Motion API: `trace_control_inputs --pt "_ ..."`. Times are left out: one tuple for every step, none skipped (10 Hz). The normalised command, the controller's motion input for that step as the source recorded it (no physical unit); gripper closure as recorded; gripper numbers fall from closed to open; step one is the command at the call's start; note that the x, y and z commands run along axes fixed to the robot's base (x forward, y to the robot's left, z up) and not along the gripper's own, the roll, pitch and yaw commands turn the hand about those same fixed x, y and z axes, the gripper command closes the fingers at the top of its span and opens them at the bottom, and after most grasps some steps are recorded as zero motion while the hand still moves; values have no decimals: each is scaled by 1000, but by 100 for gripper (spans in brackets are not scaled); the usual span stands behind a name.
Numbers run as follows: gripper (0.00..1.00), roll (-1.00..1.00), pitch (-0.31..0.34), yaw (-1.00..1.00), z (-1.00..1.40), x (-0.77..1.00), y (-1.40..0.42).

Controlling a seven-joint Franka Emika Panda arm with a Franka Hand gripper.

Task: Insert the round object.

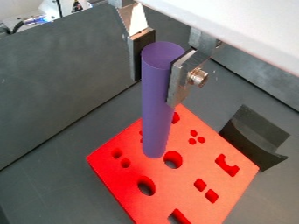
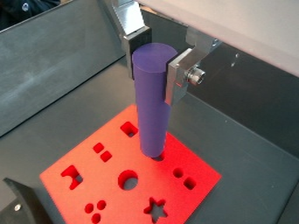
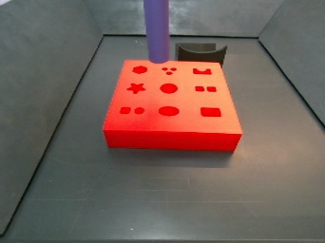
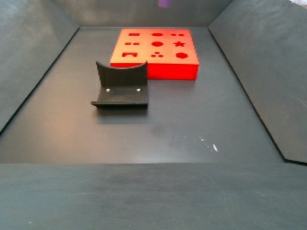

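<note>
The round object (image 1: 155, 101) is a long purple cylinder, held upright between my gripper's (image 1: 160, 63) flat silver fingers (image 1: 181, 80), which are shut on its upper part. Both wrist views show this; the cylinder (image 2: 149, 101) hangs over the red block (image 2: 128, 179), its lower end close to a round hole (image 1: 173, 160). I cannot tell whether it touches the block. In a side view the cylinder (image 3: 156, 28) stands over the back left part of the red block (image 3: 172, 133). Another side view shows only its tip (image 4: 164, 3) above the block (image 4: 156, 67). The gripper is out of both side views.
The red block has several cut-outs of different shapes. The dark fixture (image 4: 120, 85) stands on the floor beside the block, also seen behind it (image 3: 200, 50) and in both wrist views (image 1: 257, 136) (image 2: 24, 206). Grey walls (image 3: 64, 104) enclose the floor.
</note>
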Motion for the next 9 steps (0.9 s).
trace_control_inputs --pt "100 0 -77 0 -771 254 600" --pt "100 0 -114 0 -846 203 677" --pt "100 -93 -123 0 -743 169 486" --pt "100 -109 -150 0 -597 191 197" --pt "100 -27 -91 0 -391 114 6" --pt "100 0 -66 0 -357 137 0" --pt "100 0 -60 0 -383 180 46" --pt "100 100 -36 0 -457 0 129" --pt "100 70 -37 0 -429 0 120"
